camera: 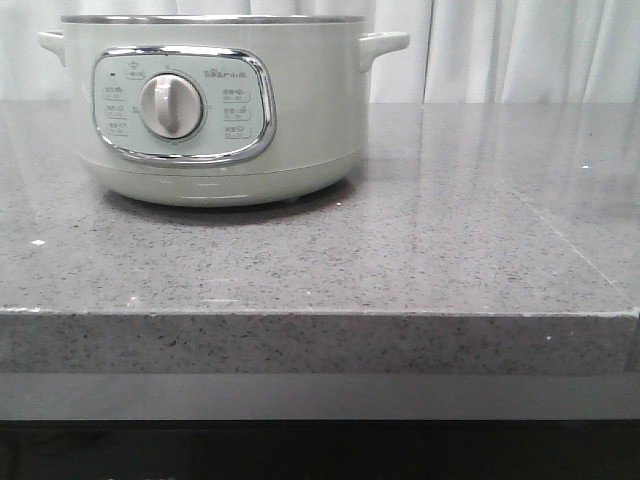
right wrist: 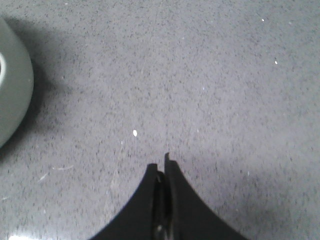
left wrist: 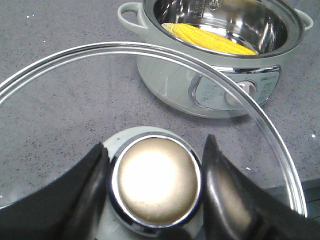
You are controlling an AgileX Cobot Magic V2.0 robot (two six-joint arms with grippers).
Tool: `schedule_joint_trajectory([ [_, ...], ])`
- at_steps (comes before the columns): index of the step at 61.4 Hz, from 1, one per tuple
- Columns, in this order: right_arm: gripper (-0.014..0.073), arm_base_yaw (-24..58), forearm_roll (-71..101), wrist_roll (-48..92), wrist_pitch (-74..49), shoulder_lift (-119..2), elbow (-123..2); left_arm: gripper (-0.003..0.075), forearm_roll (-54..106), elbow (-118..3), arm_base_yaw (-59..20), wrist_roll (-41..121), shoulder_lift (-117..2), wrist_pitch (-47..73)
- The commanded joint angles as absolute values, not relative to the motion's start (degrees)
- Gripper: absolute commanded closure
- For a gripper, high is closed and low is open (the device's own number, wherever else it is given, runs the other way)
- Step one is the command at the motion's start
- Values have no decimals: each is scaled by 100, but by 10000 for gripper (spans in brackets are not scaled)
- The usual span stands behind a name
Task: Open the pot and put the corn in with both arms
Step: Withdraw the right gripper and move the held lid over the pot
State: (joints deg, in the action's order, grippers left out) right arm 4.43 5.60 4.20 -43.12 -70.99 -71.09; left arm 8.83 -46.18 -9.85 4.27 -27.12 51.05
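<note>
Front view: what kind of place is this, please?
Probably a kitchen-style test bench: a pale-green electric cooker stands on a speckled grey stone countertop, with white curtains behind. The left gripper holds its glass lid; corn lies inside.

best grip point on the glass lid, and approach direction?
The round chrome knob at the centre of the glass lid, approached from straight above, one finger on each side. It stands proud of the smooth domed glass, whose thin chrome rim gives little purchase. The left gripper holds it this way now, clear of the pot with the corn inside.
</note>
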Motion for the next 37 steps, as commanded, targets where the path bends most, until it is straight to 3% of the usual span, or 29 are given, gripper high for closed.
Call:
schedule_joint_trajectory([
  [1,702,410,574,428,-3519,-6313,-6492,638,1014,-4835,-973,384,-2726,4196],
  [19,702,410,642,428,-2463,-4251,-4101,638,1014,-4835,-973,384,-2726,4196],
  [37,702,421,773,428,-2420,-2108,-2858,638,1014,-4835,-973,384,-2884,4196],
])
